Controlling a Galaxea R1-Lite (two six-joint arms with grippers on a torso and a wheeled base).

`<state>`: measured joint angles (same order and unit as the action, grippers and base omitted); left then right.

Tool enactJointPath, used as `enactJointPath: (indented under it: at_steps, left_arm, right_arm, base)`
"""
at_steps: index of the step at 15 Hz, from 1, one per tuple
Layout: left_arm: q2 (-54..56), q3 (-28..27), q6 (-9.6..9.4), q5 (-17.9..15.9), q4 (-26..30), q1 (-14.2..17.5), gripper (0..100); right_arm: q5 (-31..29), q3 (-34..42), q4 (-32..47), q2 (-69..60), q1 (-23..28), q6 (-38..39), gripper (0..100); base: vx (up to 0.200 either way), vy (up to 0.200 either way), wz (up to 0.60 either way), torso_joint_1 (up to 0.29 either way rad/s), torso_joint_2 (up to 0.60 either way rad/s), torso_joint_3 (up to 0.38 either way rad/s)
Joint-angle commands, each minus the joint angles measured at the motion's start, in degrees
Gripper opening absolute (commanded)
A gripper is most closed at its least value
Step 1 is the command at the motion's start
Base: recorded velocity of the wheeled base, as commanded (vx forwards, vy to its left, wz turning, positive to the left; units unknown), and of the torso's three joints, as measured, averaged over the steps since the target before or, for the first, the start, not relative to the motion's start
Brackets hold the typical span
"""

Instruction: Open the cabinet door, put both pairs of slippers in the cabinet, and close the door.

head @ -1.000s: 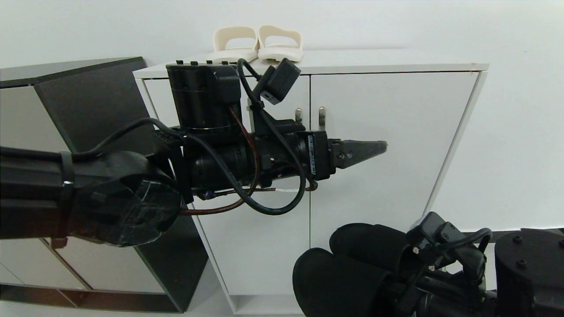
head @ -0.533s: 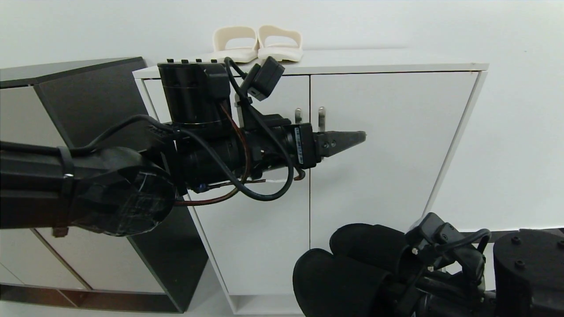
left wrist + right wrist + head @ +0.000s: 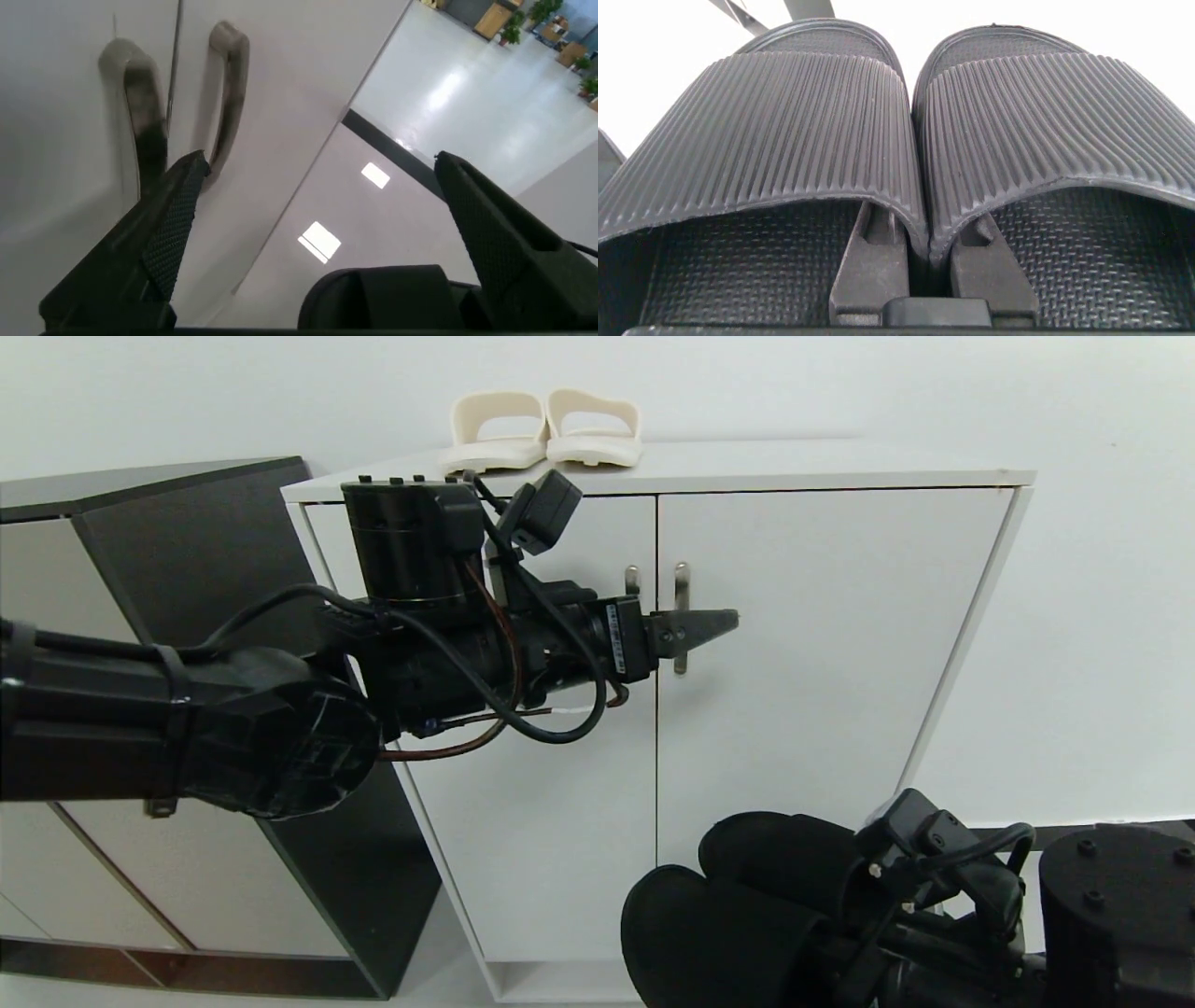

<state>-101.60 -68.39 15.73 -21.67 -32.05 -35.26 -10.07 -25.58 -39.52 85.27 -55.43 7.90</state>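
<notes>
white cabinet, head view: the cabinet (image 3: 803,644) fills the middle, both doors closed, with two metal handles (image 3: 681,583) side by side at the centre seam.
cream slippers, head view: the cream slippers (image 3: 543,429) sit side by side on the cabinet's top surface, at 12 o'clock.
left gripper, head view: the left gripper (image 3: 724,621) hangs level with the handles, its tips pointing toward 3 o'clock and lying across the right door's handle.
black slippers, head view: the black slippers (image 3: 747,896) are at 5 o'clock, low in front of the right door.
black cabinet, head view: the black cabinet (image 3: 187,541) stands at 9 o'clock, just beside the white one.
fingers, left wrist view: the fingers (image 3: 163,243) are spread wide with nothing between them; one lies just beside a handle, and contact cannot be told.
right gripper, right wrist view: the right gripper (image 3: 929,266) has one finger inside each black slipper, pinching their inner walls together.
</notes>
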Motion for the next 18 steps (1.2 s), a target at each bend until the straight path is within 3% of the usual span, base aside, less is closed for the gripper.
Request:
enactJointPath:
  at_steps: [1,12,13,18]
  left_arm:
    - [-1.68,-1.22,0.09,0.05,-0.03,0.01,100]
    - [-7.30,-7.46,0.36,0.23,0.14,0.01,100]
    - [-7.56,-7.46,0.36,0.23,0.06,0.01,0]
    - [-6.77,-7.11,0.45,0.14,-0.03,-0.34,0]
  right_arm:
    - [-0.04,0.00,-0.03,0.24,-0.03,0.01,0]
    - [-0.04,0.00,-0.03,0.16,-0.03,-0.08,0]
    - [0.05,0.26,-0.03,0.16,-0.03,-0.08,0]
    - [3.57,1.58,-0.03,-0.46,-0.03,-0.17,0]
  base:
    - [0.000,0.000,0.00,0.000,0.00,0.000]
    - [0.000,0.000,0.00,0.000,0.00,0.000]
    - [0.000,0.000,0.00,0.000,0.00,0.000]
    - [0.000,0.000,0.00,0.000,0.00,0.000]
